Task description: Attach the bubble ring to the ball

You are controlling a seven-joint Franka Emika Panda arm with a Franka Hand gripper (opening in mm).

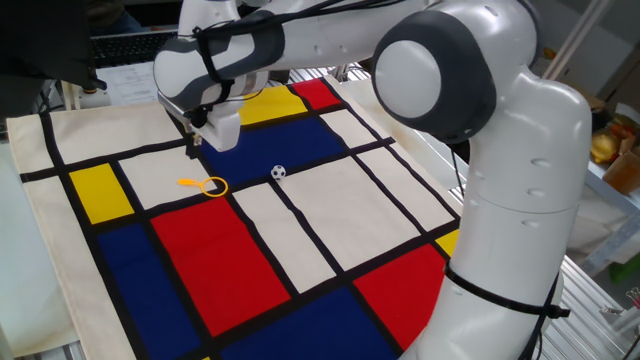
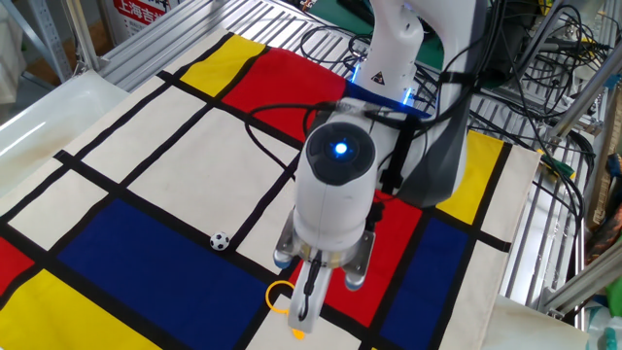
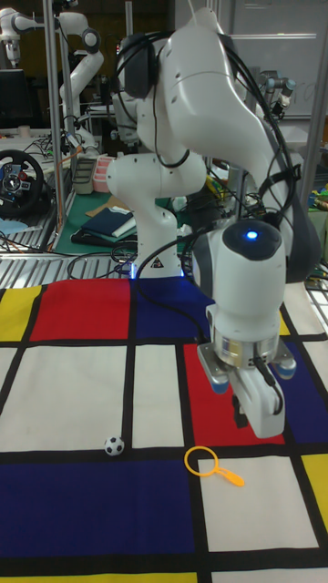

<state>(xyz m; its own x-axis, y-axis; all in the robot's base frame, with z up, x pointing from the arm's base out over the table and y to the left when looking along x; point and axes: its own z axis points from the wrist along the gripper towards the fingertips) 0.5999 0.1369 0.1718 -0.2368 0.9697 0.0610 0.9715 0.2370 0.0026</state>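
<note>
The bubble ring [image 1: 192, 183] lies flat on a white panel of the checked cloth, its yellow hoop beside a black stripe and its orange handle pointing away from the ball. The ball [image 1: 278, 172] rests on the black stripe beside the blue panel, a short way from the hoop. My gripper [image 1: 205, 140] hangs well above the cloth behind the ring, closed and holding nothing. In the other fixed view the gripper [image 2: 303, 309] covers part of the ring [image 2: 296, 332], and the ball [image 2: 221, 240] sits to its left. The tall view shows the gripper [image 3: 257, 419] above the ring [image 3: 231, 476], with the ball [image 3: 114, 445] farther left.
A cloth of red, blue, yellow and white panels [image 1: 300, 230] covers the table. The arm's base [image 2: 389, 58] stands at the far edge among cables. A white tray [image 2: 49, 107] borders one side and a metal rack [image 2: 544, 224] the other.
</note>
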